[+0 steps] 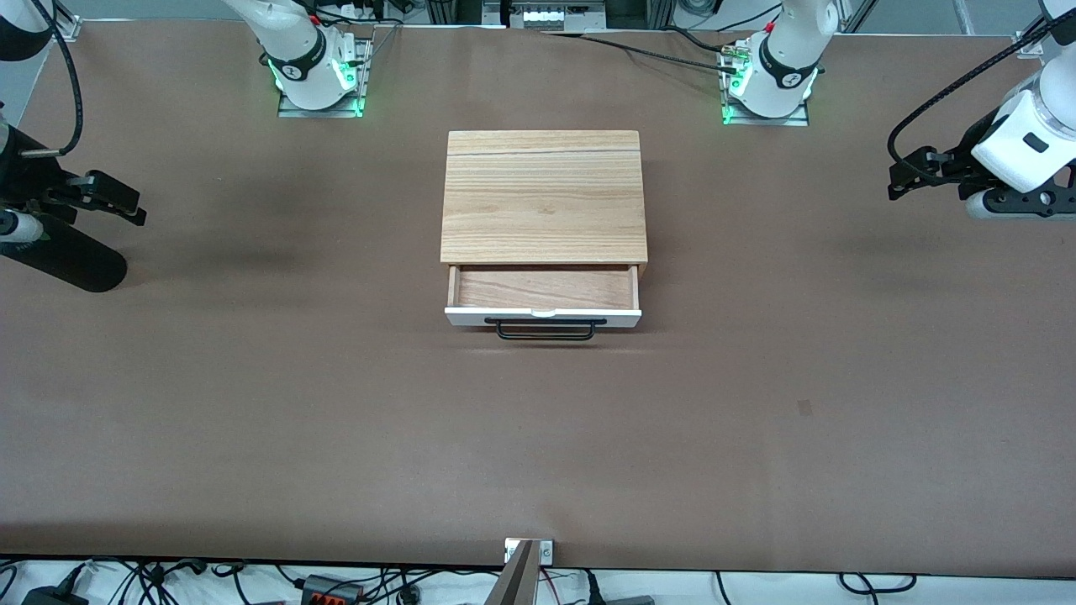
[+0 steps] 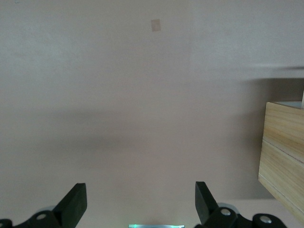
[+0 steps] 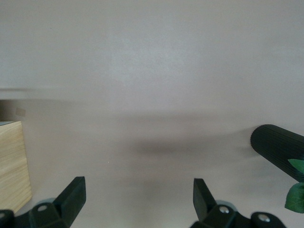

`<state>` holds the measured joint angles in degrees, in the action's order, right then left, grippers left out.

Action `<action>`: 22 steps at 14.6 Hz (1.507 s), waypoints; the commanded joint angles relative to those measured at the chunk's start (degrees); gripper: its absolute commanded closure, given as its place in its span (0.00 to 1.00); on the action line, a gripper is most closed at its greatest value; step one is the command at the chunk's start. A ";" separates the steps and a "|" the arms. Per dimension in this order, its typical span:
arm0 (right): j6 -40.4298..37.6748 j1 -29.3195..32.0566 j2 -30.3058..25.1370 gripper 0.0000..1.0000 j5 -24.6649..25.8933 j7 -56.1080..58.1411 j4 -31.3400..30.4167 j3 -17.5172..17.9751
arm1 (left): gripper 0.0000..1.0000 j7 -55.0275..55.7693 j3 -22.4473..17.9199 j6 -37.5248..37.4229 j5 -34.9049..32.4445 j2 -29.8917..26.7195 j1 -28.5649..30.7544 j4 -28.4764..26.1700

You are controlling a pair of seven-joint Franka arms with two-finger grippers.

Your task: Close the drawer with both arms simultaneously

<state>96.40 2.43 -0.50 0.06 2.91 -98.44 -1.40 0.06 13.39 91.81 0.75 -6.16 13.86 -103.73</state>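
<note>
Flanking open drawer (image 1: 543,290): spread grippers (image 1: 904,172) (image 1: 122,202).

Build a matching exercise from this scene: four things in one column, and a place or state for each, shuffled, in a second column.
1. white-fronted wooden drawer
2. long black wire handle
3. left gripper
4. right gripper

A. open, over the table's right-arm end
B. pulled out, empty
C. open, over the table's left-arm end
D. on the drawer's white front

Pairs: 1-B, 2-D, 3-C, 4-A

no readable text, labels, numbers or signs anywhere
</note>
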 commanded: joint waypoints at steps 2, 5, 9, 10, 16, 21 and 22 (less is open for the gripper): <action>-0.86 0.47 -0.47 0.00 -1.11 0.17 0.44 0.08 | 0.00 0.20 0.32 -0.93 -0.31 0.36 0.46 0.72; -0.77 0.47 -0.47 0.00 -1.11 0.26 0.44 0.08 | 0.00 0.29 0.32 -0.84 -0.31 0.45 0.37 0.81; -0.86 -0.06 -0.38 0.00 -0.50 0.52 0.36 0.52 | 0.00 0.20 0.40 -0.84 1.10 3.07 -0.33 1.33; -0.86 -0.23 -0.38 0.00 0.03 0.52 0.44 0.69 | 0.00 0.20 0.58 -0.93 1.18 5.26 -0.59 2.90; -0.95 0.21 1.64 0.00 -0.94 -0.18 1.41 0.52 | 0.00 -1.12 1.28 0.74 14.69 16.60 -2.26 6.78; -1.03 -3.48 9.97 0.00 -3.49 0.61 3.15 0.78 | 0.00 -1.02 1.28 1.35 29.71 24.60 -1.73 7.84; -1.04 -4.36 11.12 0.00 -3.57 0.44 3.69 0.78 | 0.00 -1.72 1.28 2.92 32.71 26.45 -1.74 7.93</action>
<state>96.36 -0.28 6.80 -2.71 3.03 -98.08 -0.69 -0.44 14.49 94.16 28.32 16.20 12.02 -98.25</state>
